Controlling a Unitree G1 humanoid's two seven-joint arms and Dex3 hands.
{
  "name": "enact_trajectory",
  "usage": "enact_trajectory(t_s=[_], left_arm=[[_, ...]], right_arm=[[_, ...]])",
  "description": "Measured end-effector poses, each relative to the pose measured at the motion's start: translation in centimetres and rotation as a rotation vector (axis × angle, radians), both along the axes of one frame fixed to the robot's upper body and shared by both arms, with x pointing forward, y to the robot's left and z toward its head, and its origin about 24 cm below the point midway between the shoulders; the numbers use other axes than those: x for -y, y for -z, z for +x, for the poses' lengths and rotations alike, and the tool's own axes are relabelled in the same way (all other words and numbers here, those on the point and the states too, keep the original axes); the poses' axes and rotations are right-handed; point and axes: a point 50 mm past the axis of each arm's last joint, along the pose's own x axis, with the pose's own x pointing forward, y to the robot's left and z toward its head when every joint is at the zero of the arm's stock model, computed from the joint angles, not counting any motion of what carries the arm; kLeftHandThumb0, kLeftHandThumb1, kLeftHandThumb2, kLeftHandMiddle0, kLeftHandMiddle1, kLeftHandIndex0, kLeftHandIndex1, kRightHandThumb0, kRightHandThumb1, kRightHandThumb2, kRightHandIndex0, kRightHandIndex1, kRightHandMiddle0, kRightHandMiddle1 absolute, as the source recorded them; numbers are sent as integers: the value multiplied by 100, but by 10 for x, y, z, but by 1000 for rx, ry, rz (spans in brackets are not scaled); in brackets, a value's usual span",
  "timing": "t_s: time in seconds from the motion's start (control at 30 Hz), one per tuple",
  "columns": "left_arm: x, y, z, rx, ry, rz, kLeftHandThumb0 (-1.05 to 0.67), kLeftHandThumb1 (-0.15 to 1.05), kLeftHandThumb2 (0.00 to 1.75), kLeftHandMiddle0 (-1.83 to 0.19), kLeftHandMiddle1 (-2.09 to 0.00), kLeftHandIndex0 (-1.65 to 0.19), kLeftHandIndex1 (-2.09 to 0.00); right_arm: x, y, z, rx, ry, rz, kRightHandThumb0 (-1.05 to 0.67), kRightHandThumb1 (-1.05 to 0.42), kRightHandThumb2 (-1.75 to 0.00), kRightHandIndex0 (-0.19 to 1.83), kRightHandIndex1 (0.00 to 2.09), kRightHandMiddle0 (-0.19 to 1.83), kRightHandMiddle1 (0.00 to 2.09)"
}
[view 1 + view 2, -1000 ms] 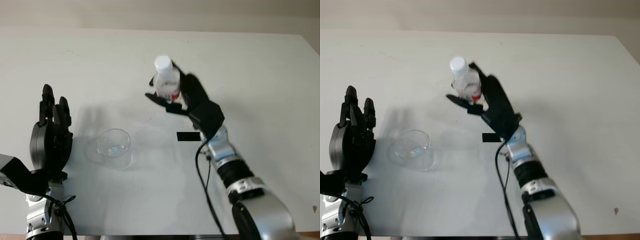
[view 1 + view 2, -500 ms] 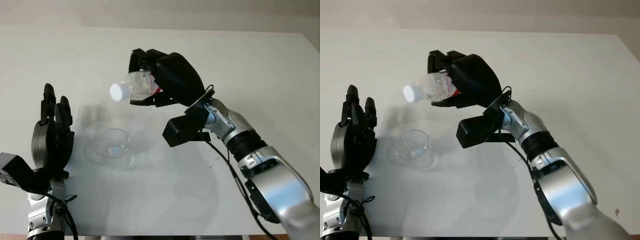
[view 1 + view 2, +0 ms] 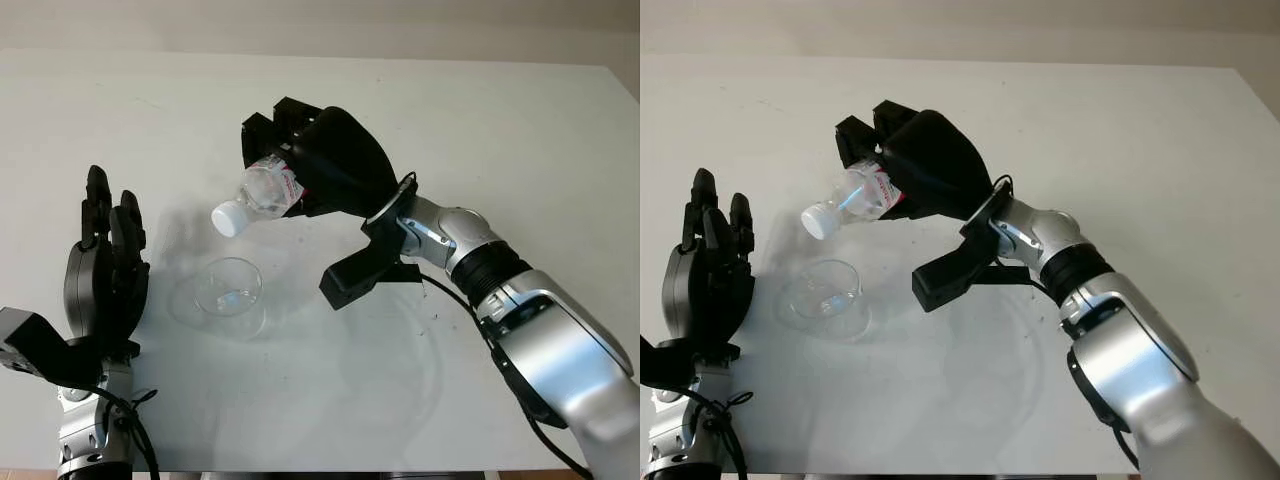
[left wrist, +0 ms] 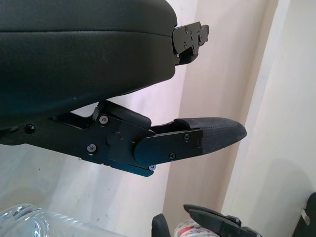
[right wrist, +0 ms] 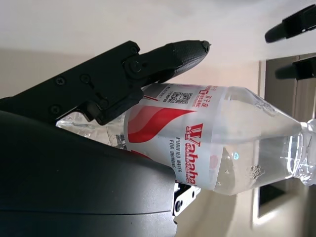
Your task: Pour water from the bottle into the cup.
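Note:
My right hand [image 3: 300, 165] is shut on a clear water bottle [image 3: 258, 192] with a red and white label [image 5: 173, 136]. It holds the bottle in the air, tipped with its white cap [image 3: 226, 219] pointing down and to the left. The cap is still screwed on and hangs just above the far rim of the clear glass cup [image 3: 229, 290], which stands upright on the white table [image 3: 500, 130]. My left hand [image 3: 102, 275] is open and stands upright at the table's left, a short way left of the cup.
A small black rectangular mark [image 3: 425, 268] lies on the table under my right forearm. The table's front edge runs along the bottom of the head views, and a beige wall lies past its far edge.
My right hand lifted the bottle off the table, carried it left toward the cup and tipped it, cap now lower and just over the cup. The left hand has stayed in place.

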Motion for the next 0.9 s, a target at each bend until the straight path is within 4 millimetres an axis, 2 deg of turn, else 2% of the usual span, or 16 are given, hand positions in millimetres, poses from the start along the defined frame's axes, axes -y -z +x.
enact_trajectory(t_s=[0.3,0.73,0.83,0.9], left_arm=[[2,0,1,1,5,6,-76,105,53,17,-5,19,-5],[3,2,3,3,15,6,-76,105,54,17,-5,18,-4],[3,1,3,3,15,5,-76,105,54,18,-5,18,-4],[3,2,4,2,15,4,-76,105,55,18,-5,19,-4]], right_arm=[[8,-5,1,131,-17,-42,-50,-105,-34,119,209,88,209],[4,-11,-5,262,-83,-105,-51,-105,-30,123,209,83,209],[2,-8,-6,287,-86,-138,-53,-105,-32,122,209,79,209],[0,-6,-7,305,-99,-162,-52,-104,-26,119,209,58,203]])
